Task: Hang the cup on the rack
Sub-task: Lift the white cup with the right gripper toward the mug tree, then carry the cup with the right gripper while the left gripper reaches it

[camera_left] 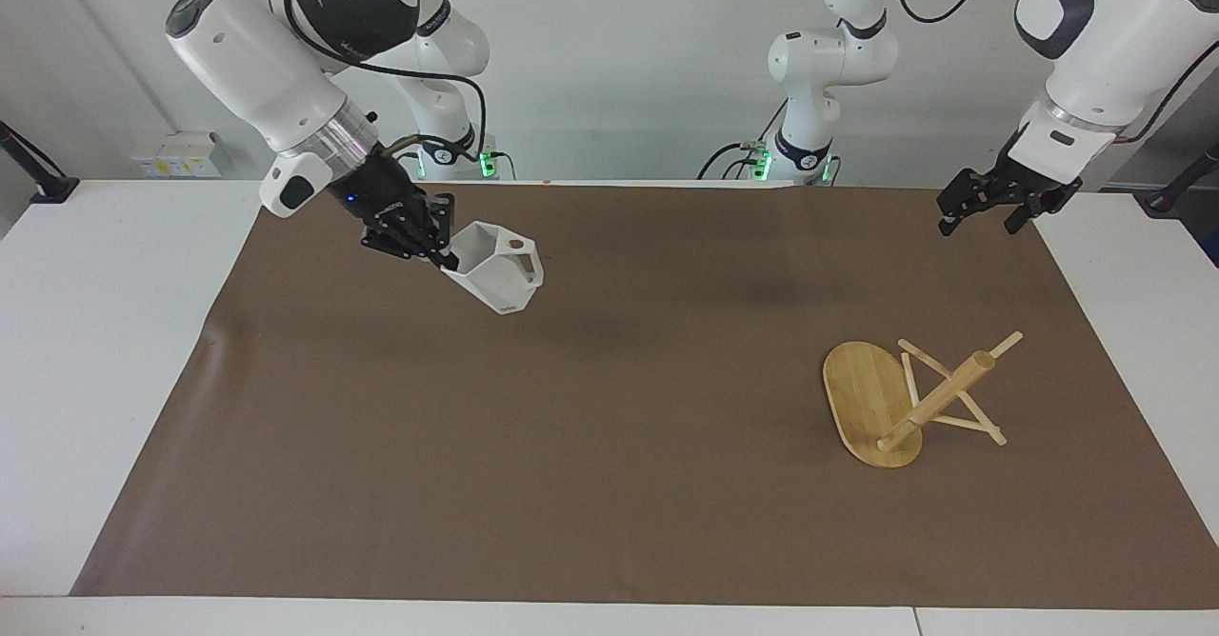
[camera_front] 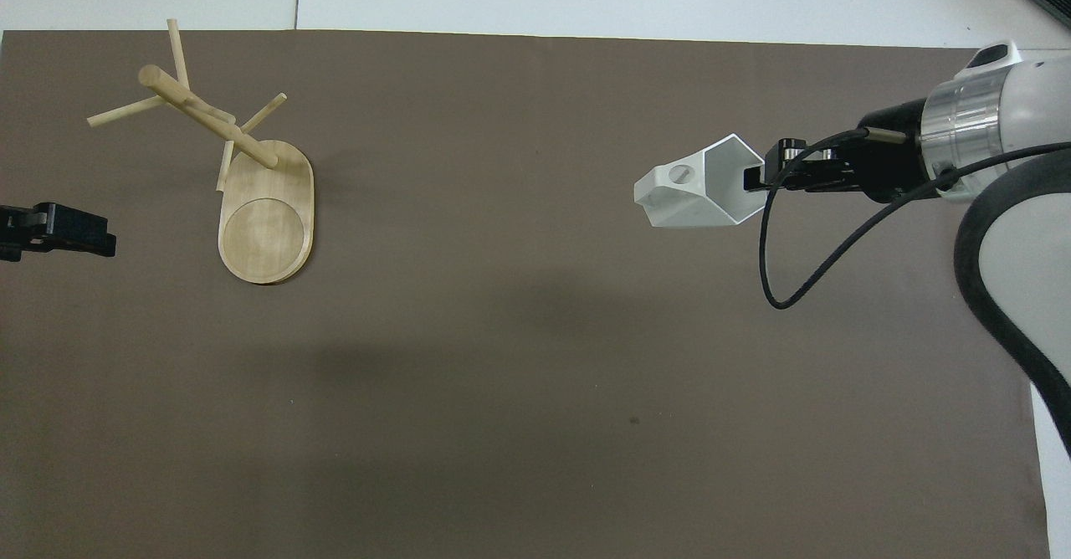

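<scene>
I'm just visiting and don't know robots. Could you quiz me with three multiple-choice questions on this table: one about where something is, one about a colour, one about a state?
1. Where is the rack?
A. toward the left arm's end of the table
B. in the right gripper
C. inside the cup

2. What colour is the cup?
A. red
B. white
C. black

3. How is the cup?
A. hanging on a peg
B. lying on the brown mat
C. held in the air by the right gripper

Answers: 1 A, it stands near the waiting left gripper. 2 B, plainly white. 3 C, fingers clamp its rim, its shadow on the mat beneath.
</scene>
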You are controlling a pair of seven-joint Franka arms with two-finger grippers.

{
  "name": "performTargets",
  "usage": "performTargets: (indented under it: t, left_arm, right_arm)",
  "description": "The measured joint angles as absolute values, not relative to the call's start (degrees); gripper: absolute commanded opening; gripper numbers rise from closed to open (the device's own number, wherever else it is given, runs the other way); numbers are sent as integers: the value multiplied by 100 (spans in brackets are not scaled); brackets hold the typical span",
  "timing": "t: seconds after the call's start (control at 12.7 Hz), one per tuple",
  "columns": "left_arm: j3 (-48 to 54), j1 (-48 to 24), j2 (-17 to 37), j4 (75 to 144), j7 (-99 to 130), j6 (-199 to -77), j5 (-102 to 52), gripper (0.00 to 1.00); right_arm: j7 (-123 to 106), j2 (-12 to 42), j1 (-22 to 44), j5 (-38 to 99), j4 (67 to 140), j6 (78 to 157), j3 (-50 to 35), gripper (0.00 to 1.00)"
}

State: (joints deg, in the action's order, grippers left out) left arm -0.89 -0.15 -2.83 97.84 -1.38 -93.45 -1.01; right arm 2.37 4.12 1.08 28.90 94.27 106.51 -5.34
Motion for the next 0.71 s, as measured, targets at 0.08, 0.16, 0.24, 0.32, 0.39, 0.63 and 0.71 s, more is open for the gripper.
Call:
performTargets:
  t: [0.08,0.16,0.24,0.32,0.39,0.63,0.71]
  left_arm:
    - [-93,-14,-283,9784,-138,-9345,-101,100]
    - [-95,-11,-283,9784,-138,-9345,-101,100]
    - [-95,-8,-283,9784,-138,-9345,-101,100]
    - [-92,-8,-283,9784,-138,-9340,-101,100]
    - [-75,-9,-284,9784,-138,-9286,-101,100]
    - [37,-85,-298,9792,-25,-8998,-119,100]
    - [57,-165,-304,9805,336,-8937,-216,100]
  right_arm:
    - [383,413,109,3006,9427,10689,-624,0]
    - [538,414,111,3070,9427,10759,-730,0]
    - [676,416,113,3122,9427,10872,-848,0]
    - [793,418,114,3224,9429,10981,-964,0]
    - [884,420,115,3375,9430,11086,-1063,0]
    - [1176,427,113,3761,9436,11448,-1337,0]
    - [1319,435,113,3878,9448,11644,-1468,0]
